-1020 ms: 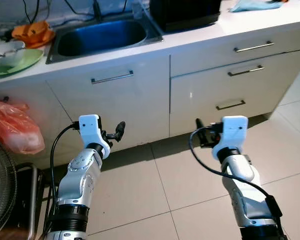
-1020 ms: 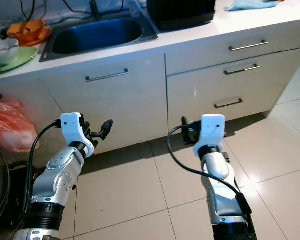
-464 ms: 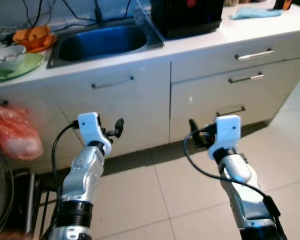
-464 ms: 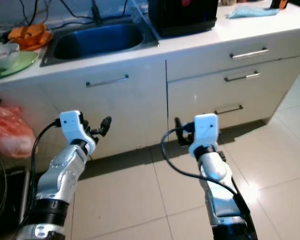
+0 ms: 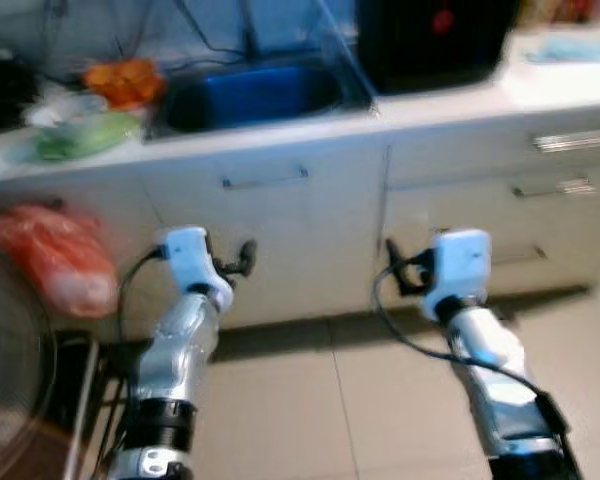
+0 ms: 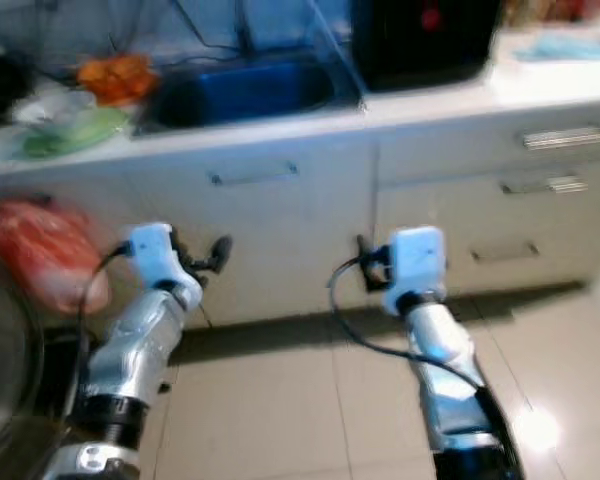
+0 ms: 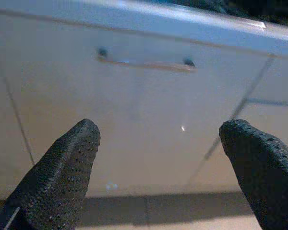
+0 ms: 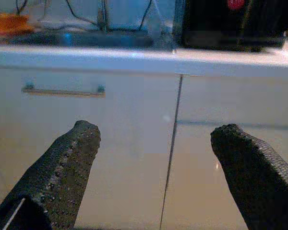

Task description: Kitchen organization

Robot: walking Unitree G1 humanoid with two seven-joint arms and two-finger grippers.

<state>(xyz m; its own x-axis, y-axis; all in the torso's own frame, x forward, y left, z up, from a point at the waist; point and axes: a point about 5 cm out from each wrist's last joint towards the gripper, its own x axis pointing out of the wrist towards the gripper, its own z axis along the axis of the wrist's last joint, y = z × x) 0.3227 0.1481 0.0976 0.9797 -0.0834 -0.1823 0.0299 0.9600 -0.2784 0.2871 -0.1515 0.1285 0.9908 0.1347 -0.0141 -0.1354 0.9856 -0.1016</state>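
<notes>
I face a white kitchen counter [image 5: 450, 100] with a blue sink [image 5: 250, 95] set in it. The picture is blurred. My left gripper [image 5: 242, 258] is raised in front of the cabinet door under the sink, open, with nothing between its fingers [image 7: 62, 172]. My right gripper [image 5: 395, 268] is raised near the seam between that door and the drawers, open and empty too, its fingers [image 8: 62, 167] wide apart. The door's bar handle [image 7: 144, 64] lies ahead of the left gripper. A green plate [image 5: 85, 135] and an orange thing [image 5: 125, 78] sit left of the sink.
A black appliance [image 5: 435, 40] stands on the counter right of the sink. Drawers with metal handles [image 5: 575, 140] fill the right side. A red plastic bag [image 5: 55, 265] hangs at the left, with a fan [image 5: 10, 370] below it. Beige floor tiles [image 5: 330, 410] lie underfoot.
The whole view has shifted right and blurred, so the camera moved; more of the left counter and fan shows. Both grippers keep their raised, open pose.
</notes>
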